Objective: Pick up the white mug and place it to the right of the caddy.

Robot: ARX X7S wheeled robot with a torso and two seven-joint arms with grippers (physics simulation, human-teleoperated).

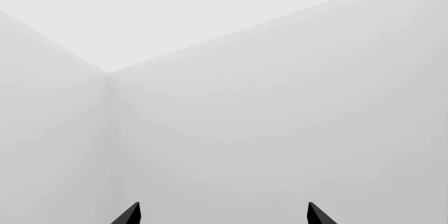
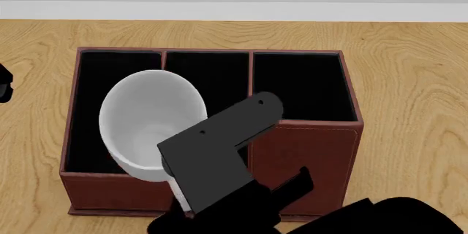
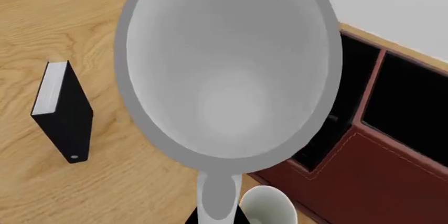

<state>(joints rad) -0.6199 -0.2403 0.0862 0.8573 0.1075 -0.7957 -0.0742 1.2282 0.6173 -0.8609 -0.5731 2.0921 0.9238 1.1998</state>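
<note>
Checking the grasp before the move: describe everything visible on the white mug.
The white mug is plain, glossy and all white, with a tapered body, wide mouth and empty inside. It is lifted and tilted, mouth toward the cameras, over the caddy. Its looped handle points at the right gripper, which seems to hold it there; the contact is hidden.

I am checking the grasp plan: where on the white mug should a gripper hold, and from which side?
By the looped handle, coming from the handle side. The white mug has a wide, tapered body, likely too broad for the jaws; the handle is narrow. The right gripper seems to hold it there.
</note>
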